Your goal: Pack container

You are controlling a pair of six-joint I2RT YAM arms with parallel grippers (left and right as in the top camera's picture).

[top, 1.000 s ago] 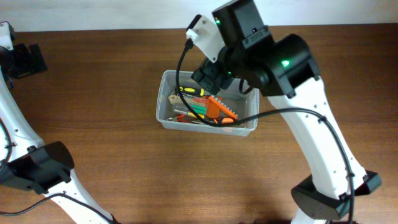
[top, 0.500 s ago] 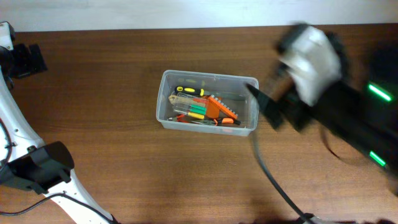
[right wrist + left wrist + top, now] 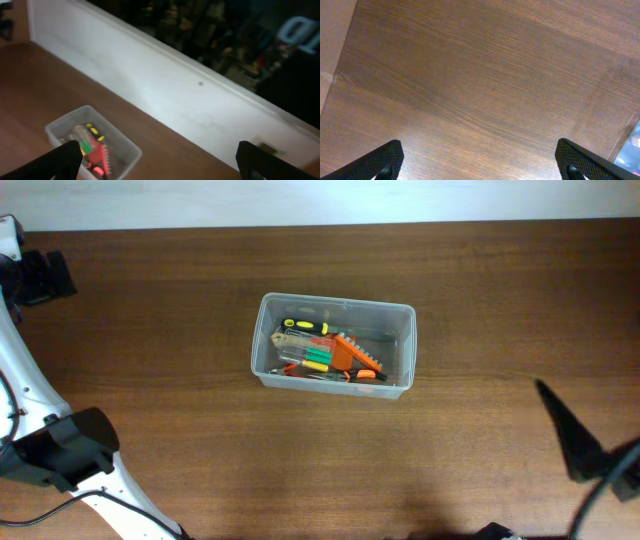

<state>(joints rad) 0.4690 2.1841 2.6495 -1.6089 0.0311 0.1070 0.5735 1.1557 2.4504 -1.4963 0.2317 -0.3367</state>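
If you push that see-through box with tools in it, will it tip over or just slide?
Probably slide: the container is low and wide, sitting flat on the smooth wooden table. It likely feels a bit heavy, since tools are piled inside. The thin clear walls may flex if squeezed.

The container: clear see-through plastic bin, rectangular, rounded corners, raised rim, no lid. Sits upright and flat on the wooden table near its middle, long side running left to right, slightly skewed. Top open. Inside, a loose pile of small tools with yellow-and-black, green and orange parts, bunched toward the left end; the right end looks mostly bare
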